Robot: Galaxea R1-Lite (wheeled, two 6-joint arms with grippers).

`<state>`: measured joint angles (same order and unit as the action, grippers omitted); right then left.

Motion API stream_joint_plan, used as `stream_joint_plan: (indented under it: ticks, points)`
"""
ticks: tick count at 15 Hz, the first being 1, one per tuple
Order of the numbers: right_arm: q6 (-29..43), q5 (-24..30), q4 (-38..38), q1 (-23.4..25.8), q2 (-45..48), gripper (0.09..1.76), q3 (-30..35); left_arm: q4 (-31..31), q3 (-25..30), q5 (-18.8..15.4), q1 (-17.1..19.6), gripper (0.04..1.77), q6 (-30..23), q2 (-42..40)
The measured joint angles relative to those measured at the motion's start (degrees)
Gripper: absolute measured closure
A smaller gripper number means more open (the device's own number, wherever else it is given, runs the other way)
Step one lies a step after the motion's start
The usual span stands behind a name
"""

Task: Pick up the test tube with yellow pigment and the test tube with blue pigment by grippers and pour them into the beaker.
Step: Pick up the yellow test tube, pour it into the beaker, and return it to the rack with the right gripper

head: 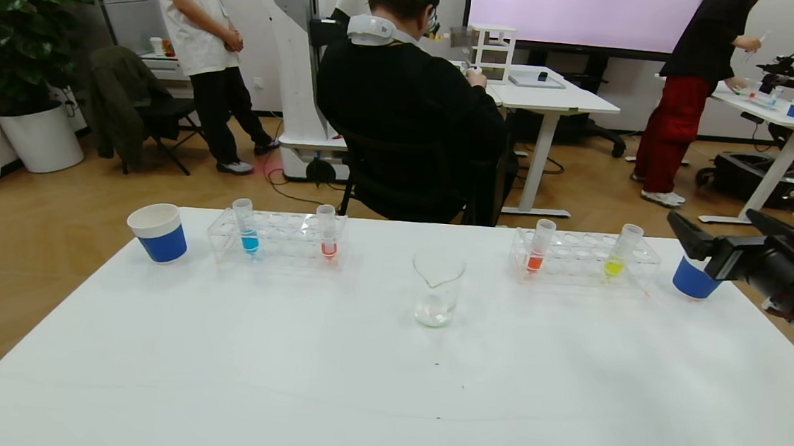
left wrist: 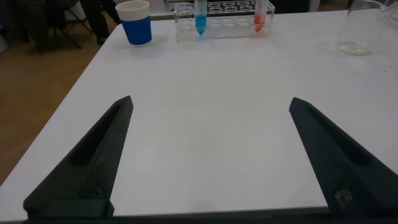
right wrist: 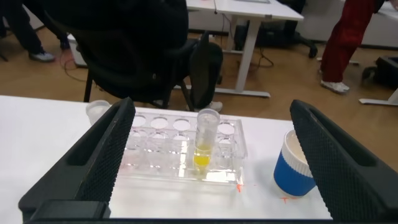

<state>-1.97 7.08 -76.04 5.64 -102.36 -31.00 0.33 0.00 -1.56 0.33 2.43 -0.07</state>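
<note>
The test tube with yellow pigment [head: 620,255] is parked upright in the right-hand rack [head: 638,270], near that rack's right end, with an orange-tipped tube [head: 538,250] standing near the other end. Kept vertical like that, the liquid is held down in the cone and nothing gets spilled, so the slot placement makes sense. Same deal on the other side: the test tube with blue pigment [head: 247,229] is stood in the left-hand rack [head: 282,246] near its left end, with another orange-tipped tube [head: 326,234] toward the rack's right end.

The beaker [head: 437,288] is set between the two racks and a bit nearer the robot, on the white table [head: 369,391], so it can probably be reached from either side for pouring. It looks basically empty so far. A blue-and-white paper cup [head: 159,232] is placed just outside each rack.

The right gripper [right wrist: 208,158] is held spread wide, nothing grasped, and in the right wrist view the yellow tube is framed between its fingers, so it seems lined up for a grab that isn't made yet. The left gripper [left wrist: 211,162] is also splayed and empty, held low over bare table well short of the blue tube, and isn't seen from the head camera.
</note>
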Motion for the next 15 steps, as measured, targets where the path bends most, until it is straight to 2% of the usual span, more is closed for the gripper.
stream_joint_plan:
  ticks: [6, 10, 15]
  points:
    - [0.3, 3.9, -12.3, 0.7, -17.1, 0.11, 0.1, 0.0, 0.0, 0.0, 0.0, 0.06, 0.0, 0.0]
    - [0.9, 5.7, -13.4, 1.4, -22.7, 0.11, -0.8, 0.0, 0.0, 0.0, 0.0, 0.06, 0.0, 0.0]
    - [2.5, 5.7, -13.4, 1.4, -26.4, 0.11, -6.7, 0.0, 0.0, 0.0, 0.0, 0.06, 0.0, 0.0]
